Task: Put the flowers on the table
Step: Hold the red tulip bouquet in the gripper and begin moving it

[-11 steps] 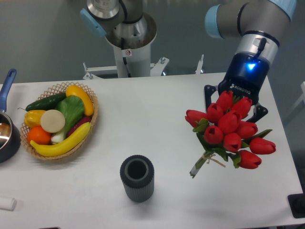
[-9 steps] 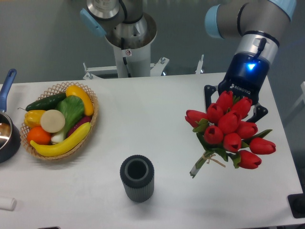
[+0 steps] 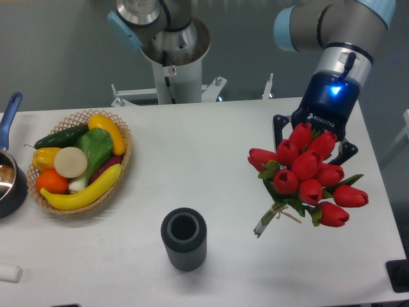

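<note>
The flowers (image 3: 305,174), a bunch of red tulips with green leaves and twine-tied stems, hang tilted over the right part of the white table (image 3: 211,160). Their stem ends (image 3: 259,230) point down-left toward the front. My gripper (image 3: 313,146) reaches down behind the blossoms. Its two black fingers (image 3: 278,128) show on either side of the bunch, closed around it. The fingertips are hidden by the flower heads. The stem ends hang clear of the tabletop.
A dark ribbed cylindrical vase (image 3: 184,239) stands at the front centre. A wicker basket of fruit and vegetables (image 3: 82,160) sits at the left, with a blue-handled pot (image 3: 9,179) at the left edge. The robot base (image 3: 171,45) rises behind the table.
The gripper and the bunch have shifted together very slightly to the left. Nothing else has moved.
</note>
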Available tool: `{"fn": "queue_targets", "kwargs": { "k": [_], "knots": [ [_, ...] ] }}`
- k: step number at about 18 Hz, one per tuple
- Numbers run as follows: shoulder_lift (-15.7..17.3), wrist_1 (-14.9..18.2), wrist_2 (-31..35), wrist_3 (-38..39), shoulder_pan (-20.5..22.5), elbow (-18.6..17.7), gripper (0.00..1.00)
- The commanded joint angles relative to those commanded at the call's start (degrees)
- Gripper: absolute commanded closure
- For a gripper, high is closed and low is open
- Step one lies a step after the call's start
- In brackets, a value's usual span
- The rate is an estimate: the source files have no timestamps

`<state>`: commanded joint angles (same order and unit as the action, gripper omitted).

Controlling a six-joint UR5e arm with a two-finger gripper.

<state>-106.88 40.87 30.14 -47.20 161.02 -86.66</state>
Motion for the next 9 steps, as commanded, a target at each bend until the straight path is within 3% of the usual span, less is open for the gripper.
{"fn": "queue_targets", "kwargs": {
  "k": [9],
  "knots": [
    [2.6,0.1,12.3,-1.8,-0.6,-1.6,0.67]
  ]
}}
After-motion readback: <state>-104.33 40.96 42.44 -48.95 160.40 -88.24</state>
